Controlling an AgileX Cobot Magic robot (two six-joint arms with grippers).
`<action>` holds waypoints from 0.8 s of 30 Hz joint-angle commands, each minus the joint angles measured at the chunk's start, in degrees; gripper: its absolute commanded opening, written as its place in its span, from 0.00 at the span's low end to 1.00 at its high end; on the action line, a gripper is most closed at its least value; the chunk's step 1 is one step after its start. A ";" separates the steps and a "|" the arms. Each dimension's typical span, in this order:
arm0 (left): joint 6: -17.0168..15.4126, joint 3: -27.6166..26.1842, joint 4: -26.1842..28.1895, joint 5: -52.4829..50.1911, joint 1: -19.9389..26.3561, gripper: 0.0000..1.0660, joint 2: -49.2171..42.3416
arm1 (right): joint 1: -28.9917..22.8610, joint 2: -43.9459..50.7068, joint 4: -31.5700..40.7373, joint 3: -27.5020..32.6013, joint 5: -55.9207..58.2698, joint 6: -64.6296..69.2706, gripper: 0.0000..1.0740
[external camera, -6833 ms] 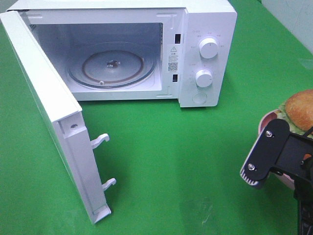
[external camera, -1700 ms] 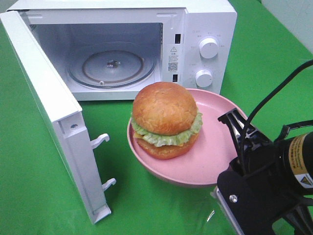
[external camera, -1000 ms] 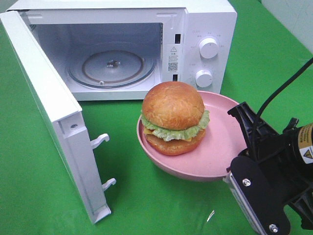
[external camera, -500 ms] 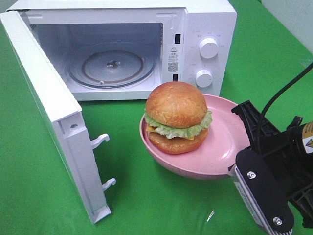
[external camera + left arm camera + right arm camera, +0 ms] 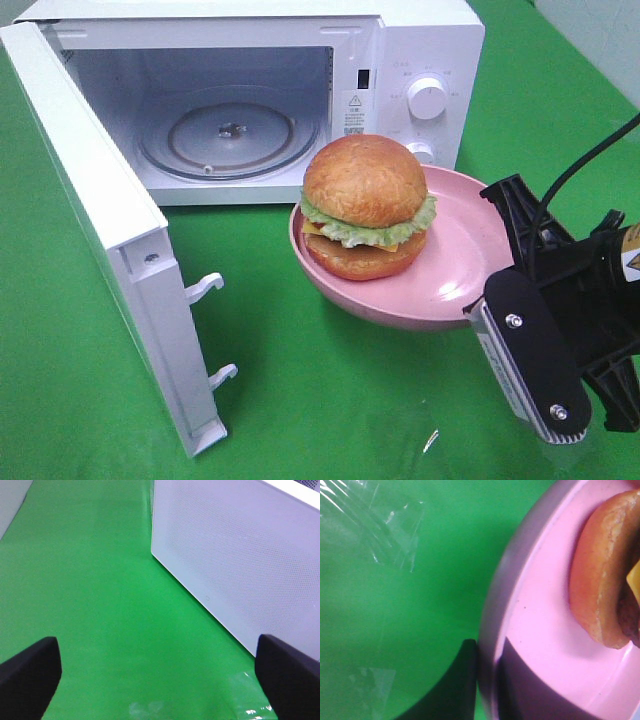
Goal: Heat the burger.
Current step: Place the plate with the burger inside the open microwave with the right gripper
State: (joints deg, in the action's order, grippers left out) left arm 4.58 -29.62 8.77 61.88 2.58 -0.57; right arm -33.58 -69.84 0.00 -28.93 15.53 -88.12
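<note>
Green cloth (image 5: 330,400) spreads below. The right gripper (image 5: 487,292) clamps the plate (image 5: 455,262) by its rim; the burger (image 5: 368,205) sits on it, before the microwave (image 5: 430,40) (door (image 5: 100,230) open). The left gripper (image 5: 157,675) has its fingers (image 5: 30,670) wide apart.

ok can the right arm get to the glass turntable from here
Probably yes: the microwave door stands wide open and nothing lies between the turntable and the pink plate in the right gripper.

The golden-bun burger (image 5: 368,205) sits on the round pink plate (image 5: 460,265), above the green tablecloth (image 5: 330,400), just before the white box microwave's (image 5: 440,50) dial side and right of its swung-open door (image 5: 90,200).
</note>
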 commanded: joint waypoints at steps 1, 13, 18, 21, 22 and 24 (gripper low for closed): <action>0.11 0.11 0.23 -0.74 -0.17 0.94 -0.63 | 0.17 0.52 -3.09 -0.97 -4.76 0.34 0.02; 0.11 0.11 0.23 -0.74 -0.17 0.94 -0.63 | 0.00 0.52 -3.90 -0.97 -7.45 1.20 0.00; 0.11 0.11 0.23 -0.74 -0.17 0.94 -0.63 | 0.00 0.46 -3.90 -1.20 -8.08 1.26 0.00; 0.11 0.11 0.23 -0.74 -0.17 0.94 -0.63 | 0.00 -0.06 -3.90 -1.89 -7.85 1.26 0.00; 0.11 0.11 0.23 -0.74 -0.17 0.94 -0.63 | 0.00 -0.92 -3.84 -2.75 -7.73 1.20 0.00; 0.11 0.11 0.23 -0.74 -0.17 0.94 -0.63 | 0.00 -2.12 -3.84 -3.67 -7.62 1.20 0.00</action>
State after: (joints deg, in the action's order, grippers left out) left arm 4.58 -29.62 8.77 61.88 2.58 -0.57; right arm -33.58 -71.33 -3.72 -30.54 12.03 -87.61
